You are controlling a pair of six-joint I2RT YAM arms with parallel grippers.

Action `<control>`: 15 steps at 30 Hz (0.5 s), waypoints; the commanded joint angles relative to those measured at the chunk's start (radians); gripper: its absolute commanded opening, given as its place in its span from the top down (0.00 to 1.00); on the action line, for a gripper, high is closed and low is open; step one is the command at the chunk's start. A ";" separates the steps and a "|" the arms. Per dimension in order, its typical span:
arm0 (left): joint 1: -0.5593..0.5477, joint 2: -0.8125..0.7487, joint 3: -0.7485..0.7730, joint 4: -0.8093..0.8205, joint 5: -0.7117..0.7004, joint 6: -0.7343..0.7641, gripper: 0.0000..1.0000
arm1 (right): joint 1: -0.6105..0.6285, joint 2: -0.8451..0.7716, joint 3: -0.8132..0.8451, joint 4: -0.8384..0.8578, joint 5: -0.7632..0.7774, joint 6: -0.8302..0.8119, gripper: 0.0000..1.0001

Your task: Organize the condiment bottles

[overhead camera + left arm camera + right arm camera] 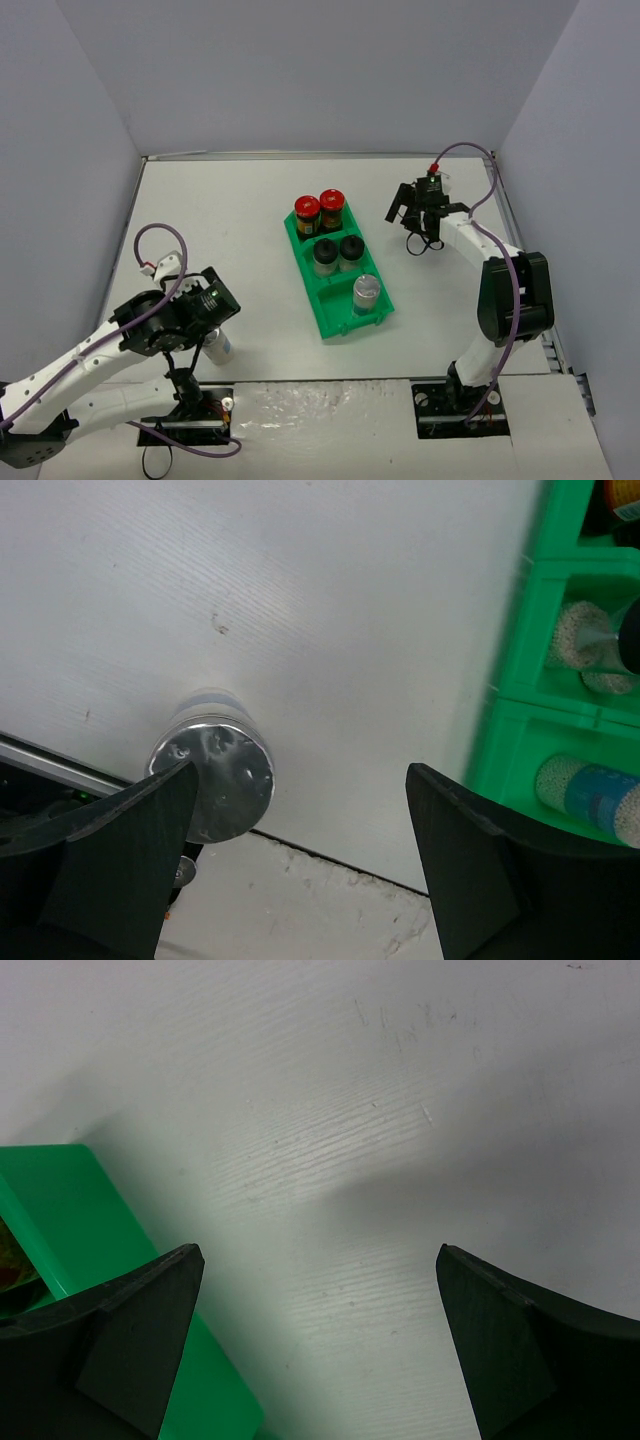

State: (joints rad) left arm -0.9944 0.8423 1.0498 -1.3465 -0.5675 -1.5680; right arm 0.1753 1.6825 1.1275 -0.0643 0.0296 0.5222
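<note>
- Down at the near left of the worktop (220, 230), one silver-capped bottle (218, 347) stood upright outside the green bin (340, 322), at about 8 o'clock from it in the top view.
- The left hand (300, 780) hung just over that bottle, released, with its jaws spread wide.
- From the left wrist view, the bottle's dented silver cap sat at the 9 o'clock side of the gap, right against one finger (120, 850) and partly hidden by it; the other finger (480, 870) was well apart from it at 3 o'clock, so nothing was being grasped.
- The bin lay slantwise mid-worktop, with three compartments running from roughly 11 o'clock to 5 o'clock.
- Two red-capped jars (320, 208) stood side by side in the far compartment.
- Two black-capped bottles (338, 251) stood side by side in the middle compartment.
- A second silver-capped bottle (367, 290) occupied the near compartment, toward its 3 o'clock side.
- The right hand (320, 1260) hovered over bare worktop at about 2 o'clock from the bin, released, its jaws wide with nothing between them.
- From the right wrist view, a corner of the bin showed at 8 o'clock, beside one finger; I could not tell whether they touched.
</note>
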 commanded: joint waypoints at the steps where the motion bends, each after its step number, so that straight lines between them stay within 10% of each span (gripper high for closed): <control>1: 0.044 -0.026 -0.040 -0.318 0.026 -0.042 0.18 | 0.007 -0.014 0.001 0.040 0.011 0.007 0.00; 15: 0.144 -0.092 -0.104 -0.321 0.055 -0.045 0.18 | 0.007 -0.006 -0.008 0.047 0.006 0.005 0.00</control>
State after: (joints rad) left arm -0.8836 0.7331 0.9379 -1.3308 -0.5355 -1.6112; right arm 0.1780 1.6833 1.1198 -0.0593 0.0296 0.5224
